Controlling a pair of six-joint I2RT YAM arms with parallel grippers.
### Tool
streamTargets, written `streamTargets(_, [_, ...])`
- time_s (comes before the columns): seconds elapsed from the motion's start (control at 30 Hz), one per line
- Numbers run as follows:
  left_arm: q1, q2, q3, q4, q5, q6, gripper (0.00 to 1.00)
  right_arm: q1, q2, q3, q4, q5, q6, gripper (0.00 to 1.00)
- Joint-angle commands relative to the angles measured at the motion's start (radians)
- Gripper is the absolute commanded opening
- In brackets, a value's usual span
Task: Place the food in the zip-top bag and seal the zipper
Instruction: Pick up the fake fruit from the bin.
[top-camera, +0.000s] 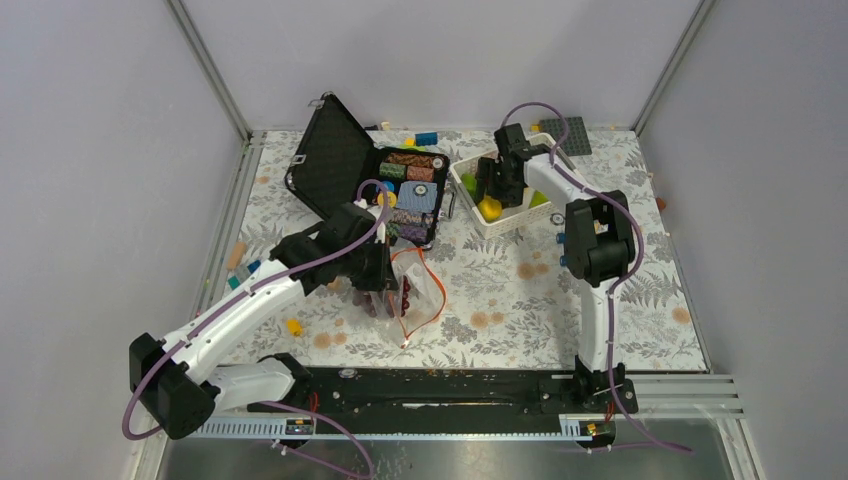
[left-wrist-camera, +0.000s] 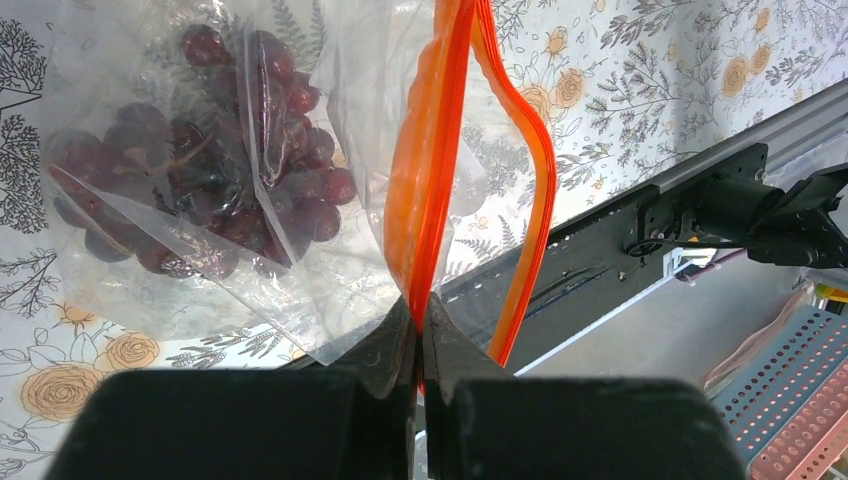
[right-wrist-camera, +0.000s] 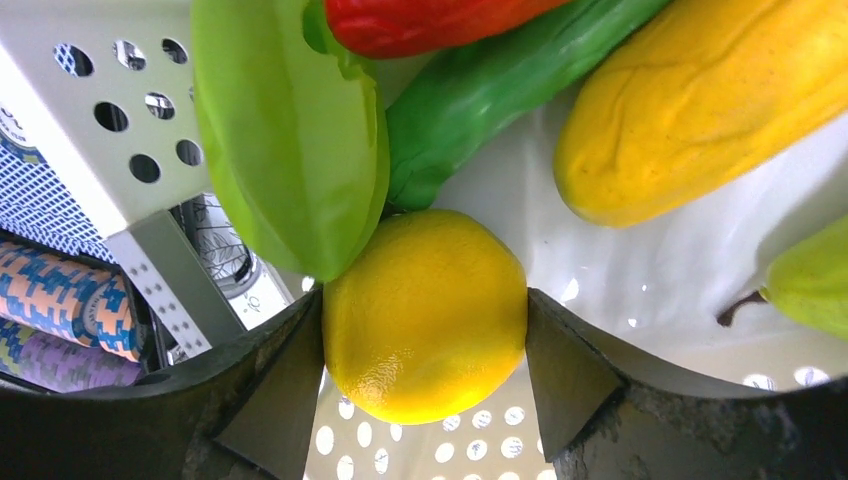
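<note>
The clear zip-top bag (top-camera: 418, 285) hangs from my left gripper (top-camera: 385, 292) just above the table. In the left wrist view that gripper (left-wrist-camera: 420, 322) is shut on one side of the red-orange zipper (left-wrist-camera: 430, 150). The other strip (left-wrist-camera: 530, 200) bows away, so the mouth is open. Dark purple grapes (left-wrist-camera: 200, 190) lie inside the bag. My right gripper (top-camera: 492, 195) is in the white lattice basket (top-camera: 508, 226). In the right wrist view it (right-wrist-camera: 424, 300) is shut on a yellow lemon (right-wrist-camera: 425, 330). Beside it lie green pieces (right-wrist-camera: 290, 130), a cucumber (right-wrist-camera: 480, 90), a yellow piece (right-wrist-camera: 700, 100) and a pear (right-wrist-camera: 810, 290).
An open black case (top-camera: 330, 160) with colourful chip stacks (top-camera: 412, 190) stands behind the bag, left of the basket. Loose toy bricks lie at the left (top-camera: 240, 265) and near the bag (top-camera: 293, 326). A grey baseplate (top-camera: 566, 133) sits at the back. The black rail (top-camera: 450, 385) runs along the near edge.
</note>
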Motion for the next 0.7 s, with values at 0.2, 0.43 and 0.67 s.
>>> streamTargets(0.2, [-0.002,-0.026,-0.015,0.058,-0.012,-0.02,0.0,-0.018,-0.271,-0.152,0.125,0.156,0.032,0.28])
streamTargets(0.43, [-0.003,-0.029,-0.018,0.059,-0.015,-0.028,0.0,-0.019,-0.476,-0.305,0.23,0.081,0.038,0.28])
streamTargets(0.67, [-0.003,-0.041,-0.021,0.059,-0.03,-0.025,0.0,-0.018,-0.682,-0.534,0.406,-0.274,0.109,0.27])
